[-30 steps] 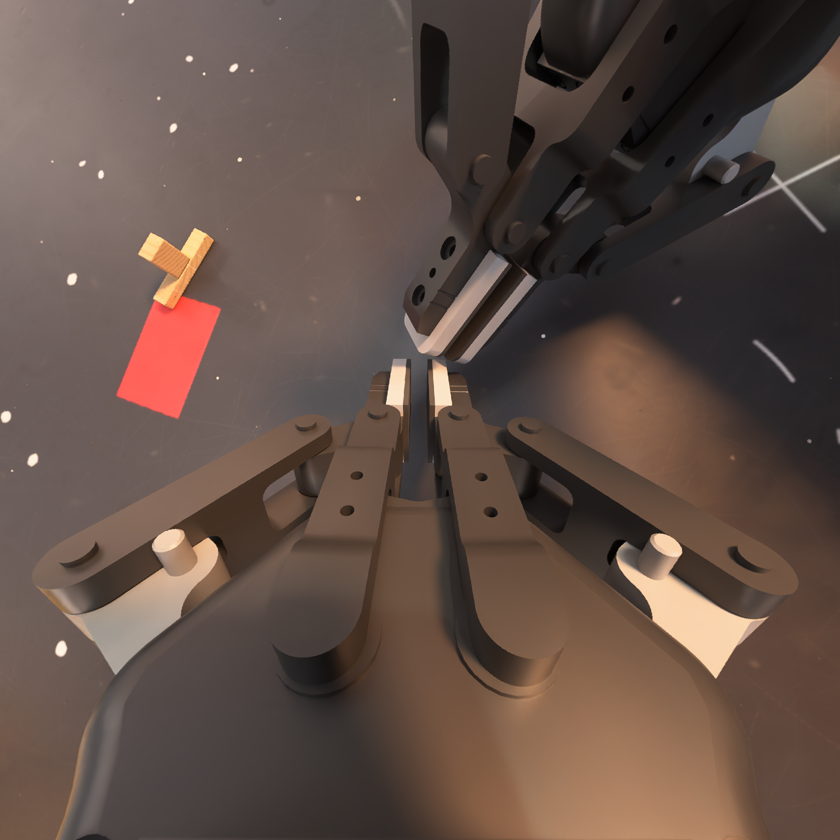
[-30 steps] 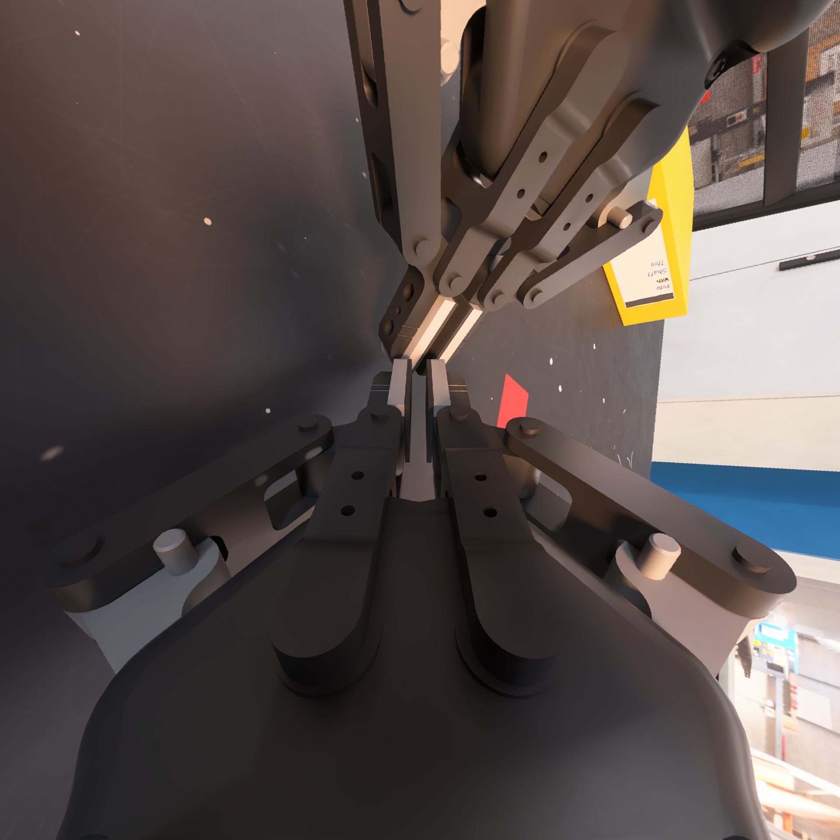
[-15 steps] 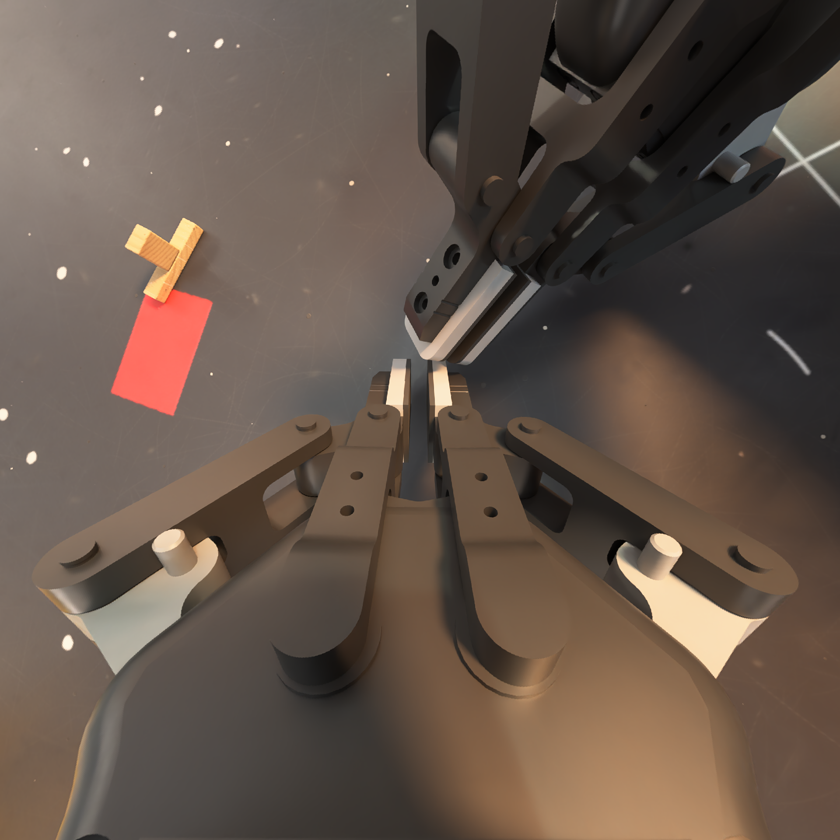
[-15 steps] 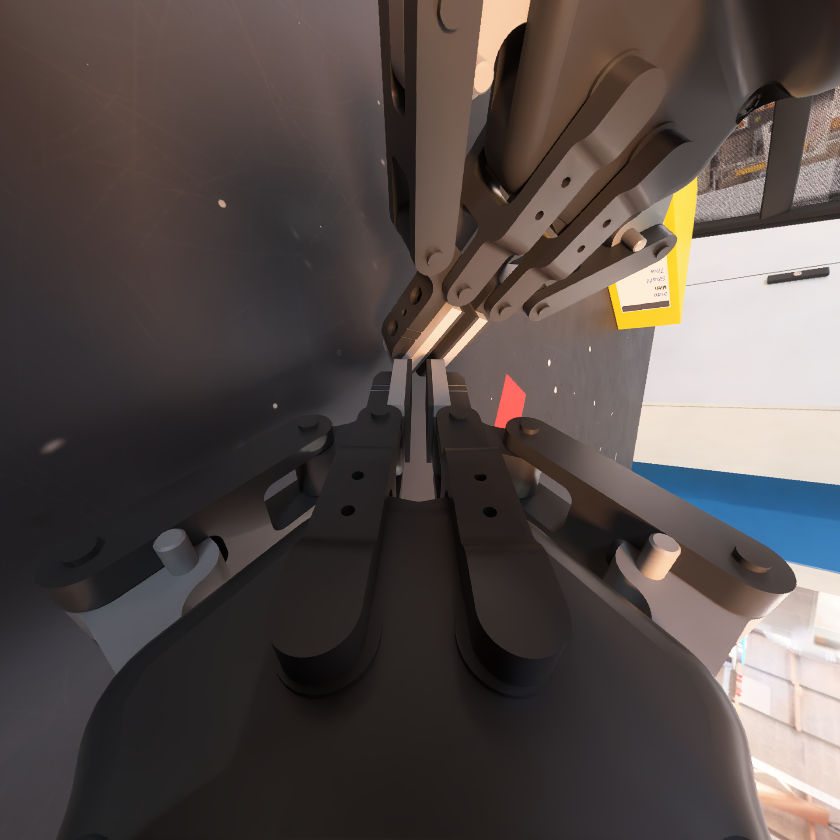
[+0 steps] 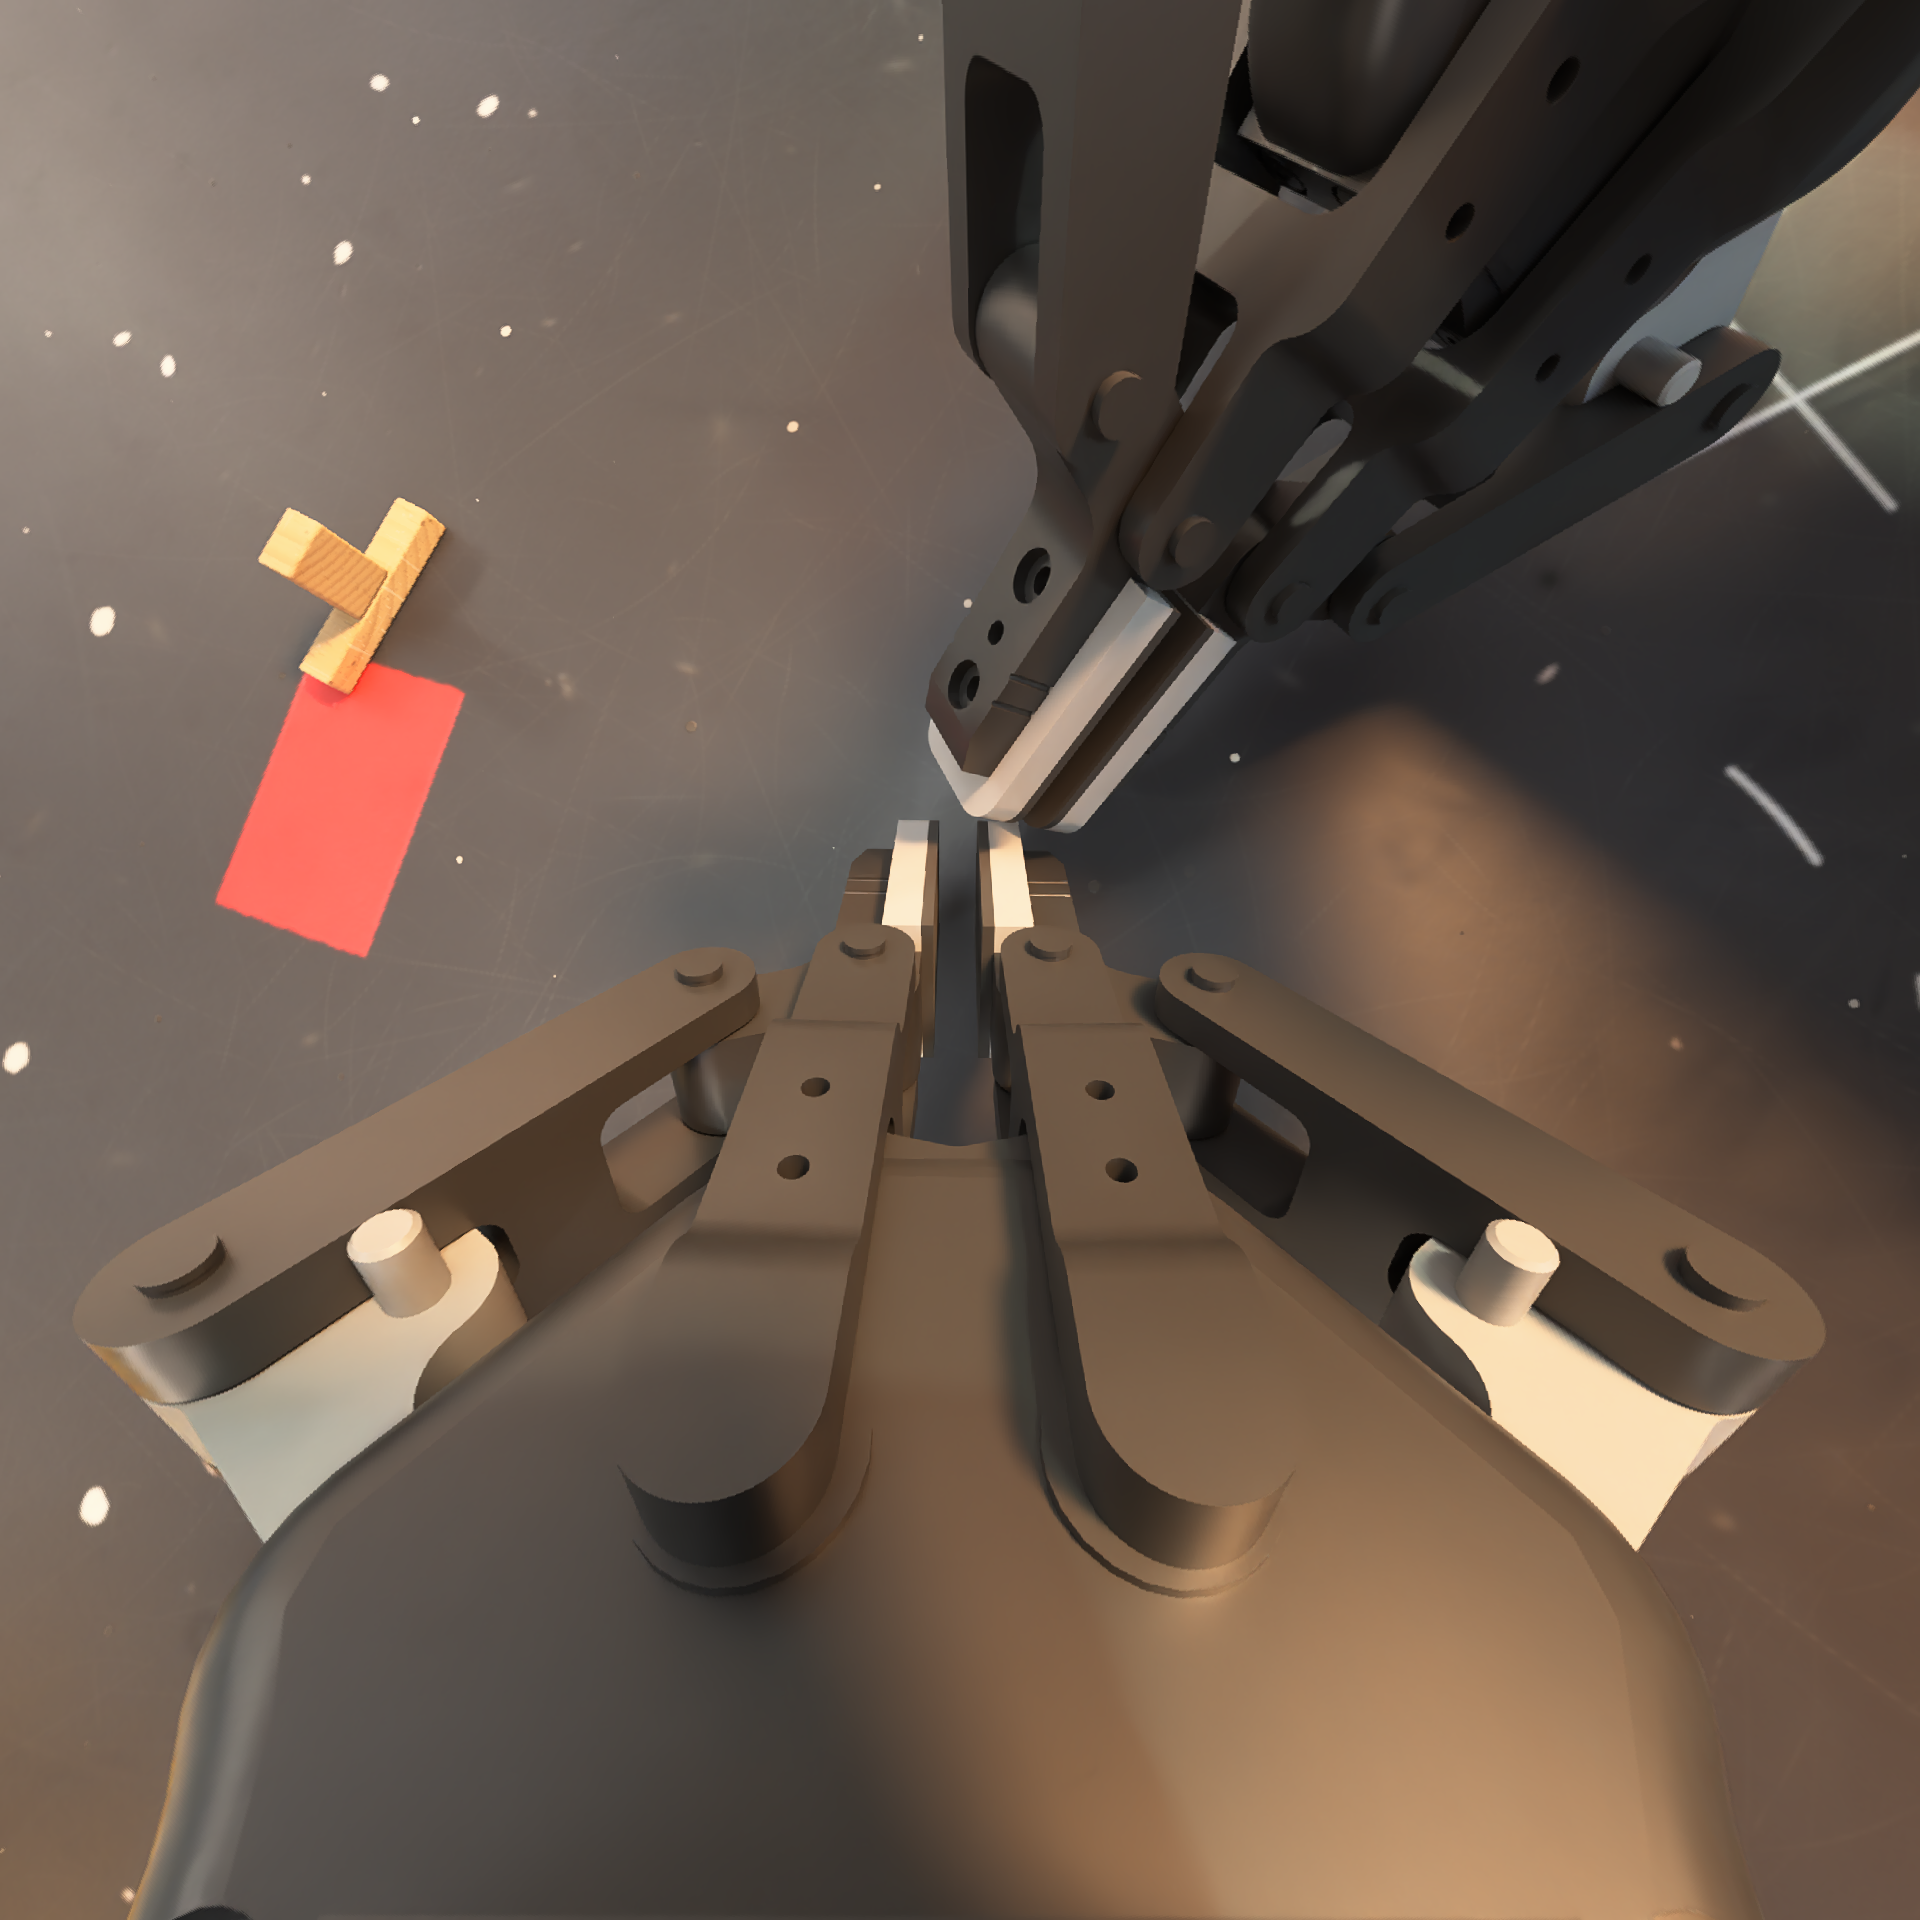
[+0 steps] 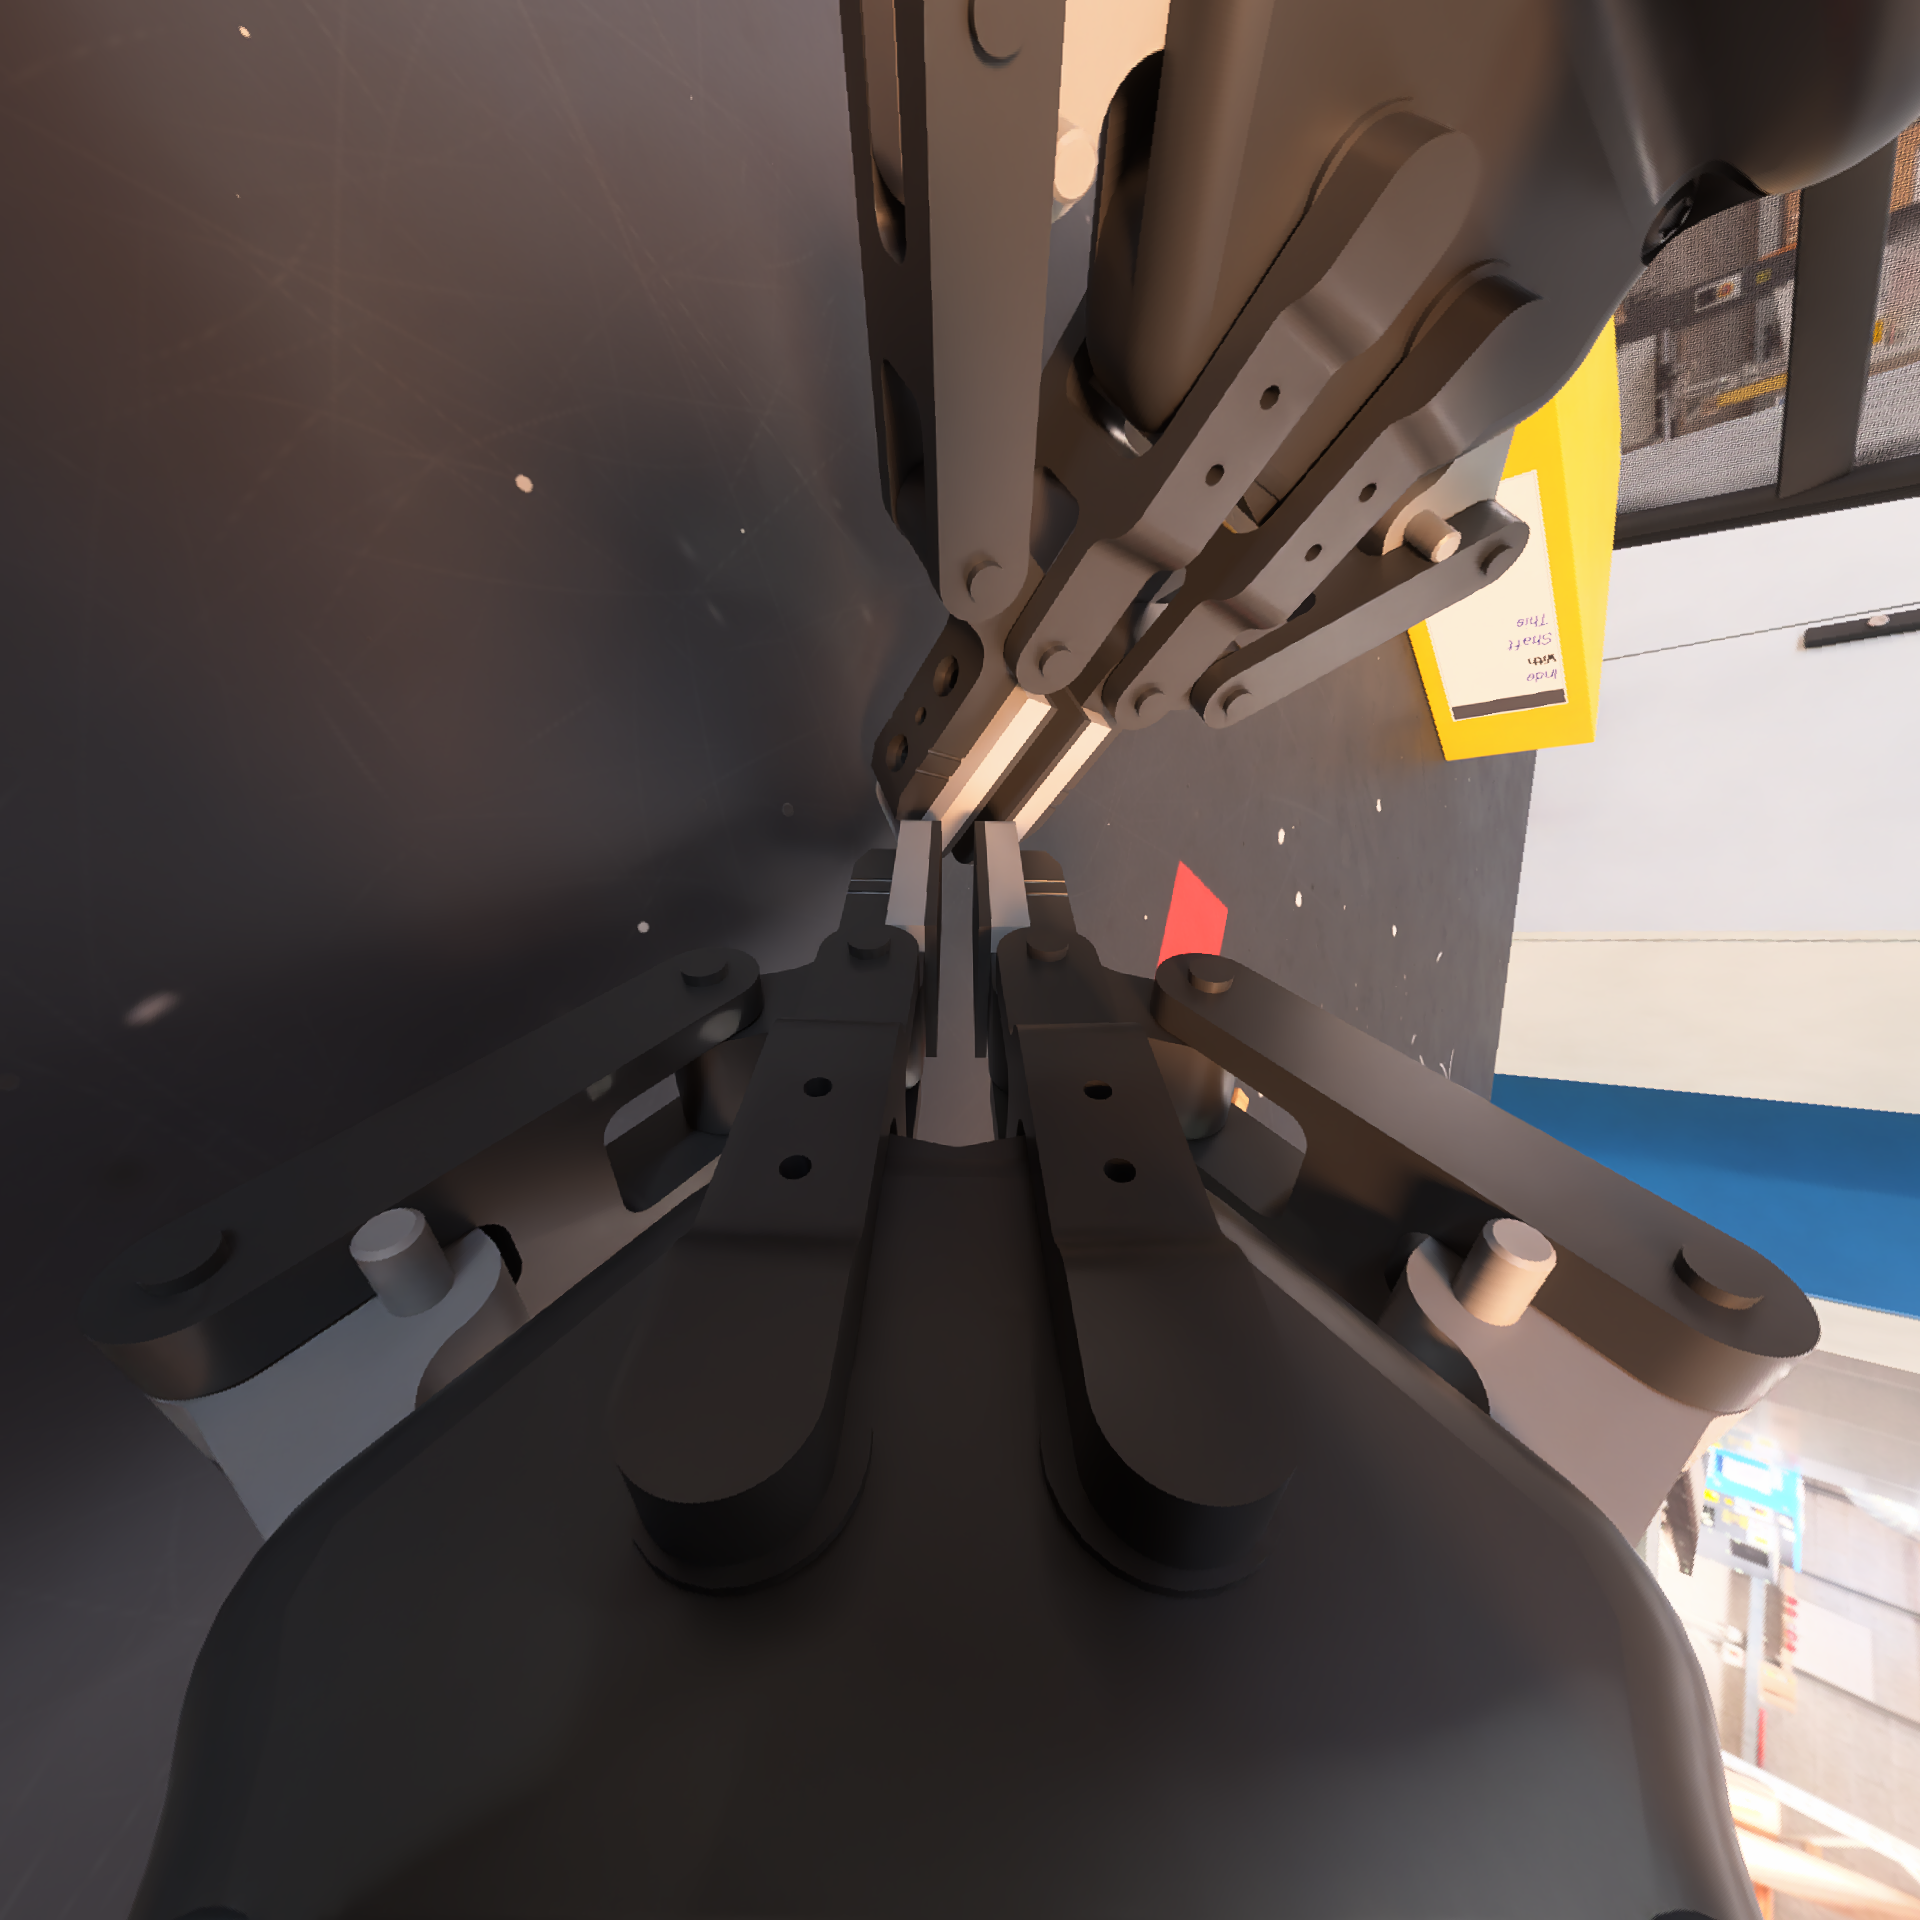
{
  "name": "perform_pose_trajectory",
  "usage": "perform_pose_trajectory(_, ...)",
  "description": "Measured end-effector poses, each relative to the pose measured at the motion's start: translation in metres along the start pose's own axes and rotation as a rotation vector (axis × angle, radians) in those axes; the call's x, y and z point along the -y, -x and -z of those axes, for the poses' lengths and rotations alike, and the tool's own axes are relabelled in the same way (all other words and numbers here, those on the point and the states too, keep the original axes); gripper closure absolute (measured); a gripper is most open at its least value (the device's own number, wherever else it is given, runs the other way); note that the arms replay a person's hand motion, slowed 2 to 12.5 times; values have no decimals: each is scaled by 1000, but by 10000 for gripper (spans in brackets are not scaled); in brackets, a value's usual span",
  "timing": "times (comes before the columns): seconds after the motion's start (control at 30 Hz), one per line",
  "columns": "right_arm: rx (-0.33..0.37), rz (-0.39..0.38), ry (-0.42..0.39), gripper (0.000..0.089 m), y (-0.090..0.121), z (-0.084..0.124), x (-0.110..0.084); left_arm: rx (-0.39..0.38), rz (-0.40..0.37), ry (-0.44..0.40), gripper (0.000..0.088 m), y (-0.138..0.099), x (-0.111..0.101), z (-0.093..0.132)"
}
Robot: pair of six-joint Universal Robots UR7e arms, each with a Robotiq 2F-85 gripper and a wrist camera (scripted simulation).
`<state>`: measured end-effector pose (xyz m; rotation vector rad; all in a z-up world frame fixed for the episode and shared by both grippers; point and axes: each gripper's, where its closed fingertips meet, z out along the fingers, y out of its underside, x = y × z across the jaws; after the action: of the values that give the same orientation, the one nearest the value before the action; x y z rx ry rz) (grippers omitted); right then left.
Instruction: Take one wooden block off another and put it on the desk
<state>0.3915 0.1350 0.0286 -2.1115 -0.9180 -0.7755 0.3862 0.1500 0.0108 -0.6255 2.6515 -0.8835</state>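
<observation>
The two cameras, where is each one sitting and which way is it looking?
Left wrist view: sits on the left end effector, looking down at the dark desk, where crossed wooden blocks touch a red card; its own nearly closed fingers show.
Right wrist view: sits on the right end effector, looking along the desk toward a yellow box; its own nearly closed fingers show.
Shared: each sees the other end effector tip to tip, and the red card.

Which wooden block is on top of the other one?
The shorter wooden block pointing up-left lies on top, crossing the longer wooden block whose end touches the red card.
</observation>
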Motion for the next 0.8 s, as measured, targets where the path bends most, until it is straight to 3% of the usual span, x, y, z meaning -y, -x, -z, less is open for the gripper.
perform_pose_trajectory(0.8, -11, 99, 48, 838, 0, 1, 0, 25, -36, 19, 819, 0, 1, -1)
